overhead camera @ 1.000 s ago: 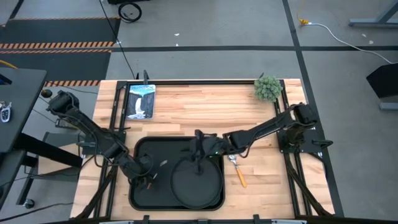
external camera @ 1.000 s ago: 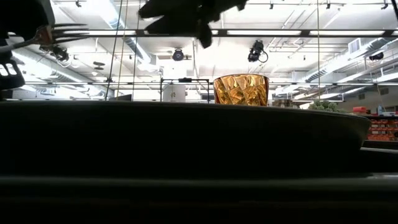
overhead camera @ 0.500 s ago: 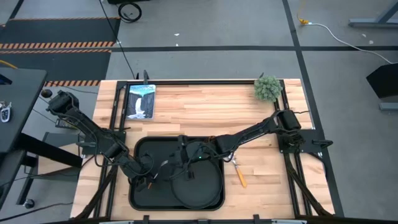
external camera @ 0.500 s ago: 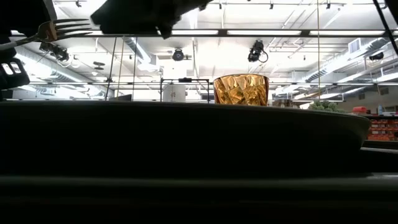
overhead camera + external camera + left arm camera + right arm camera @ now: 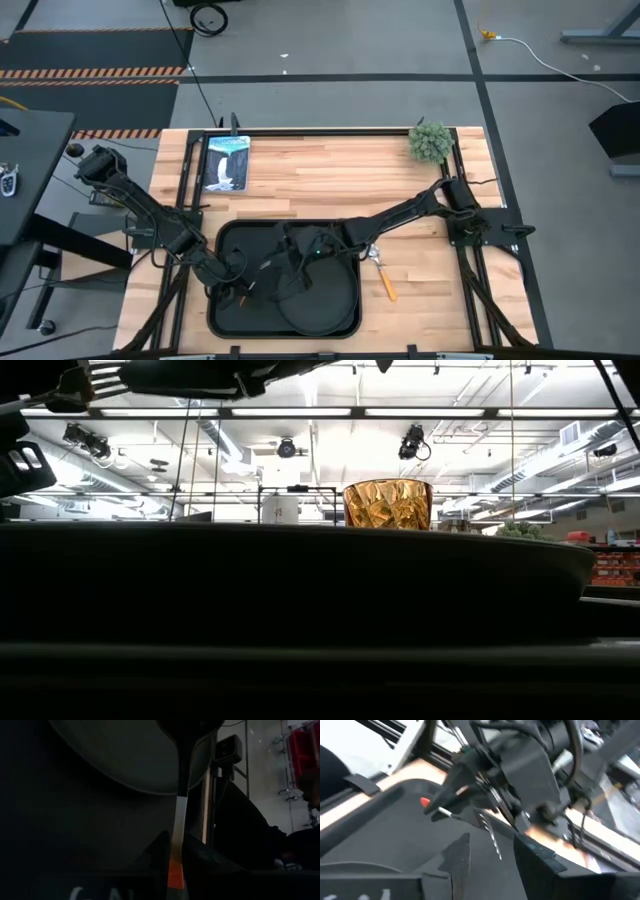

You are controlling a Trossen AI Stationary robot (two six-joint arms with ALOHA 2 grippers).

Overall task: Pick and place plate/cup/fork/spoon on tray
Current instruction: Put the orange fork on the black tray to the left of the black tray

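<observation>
The black tray (image 5: 225, 240) lies at the table's near middle, with the round black plate (image 5: 325, 300) on its right half. My left gripper (image 5: 240, 290) is over the tray's left part, shut on the fork (image 5: 257, 273), whose tines (image 5: 491, 836) point toward my right gripper. My right gripper (image 5: 283, 262) is open over the tray, just right of the fork; its fingers (image 5: 457, 852) stand short of the tines. The amber cup (image 5: 388, 503) shows only in the low view. The spoon (image 5: 383, 275) lies on the table right of the tray. My left gripper pinches the fork's red-orange handle (image 5: 173, 870) between its two fingers, and the silver shaft (image 5: 180, 820) runs on ahead of them. The fingers come from the table's left, along the fork. The fork is lifted clear of the tray, roughly level.
A small potted plant (image 5: 430, 140) stands at the far right corner and a picture card (image 5: 225, 162) lies at the far left. Dark frame rails run along both table sides. Bare wood lies between the tray and the far edge.
My right gripper has gone toward the table's left, across the tray, and now sits close to the fork's tines. My left gripper has raised the fork a little; it stays held and roughly level.
</observation>
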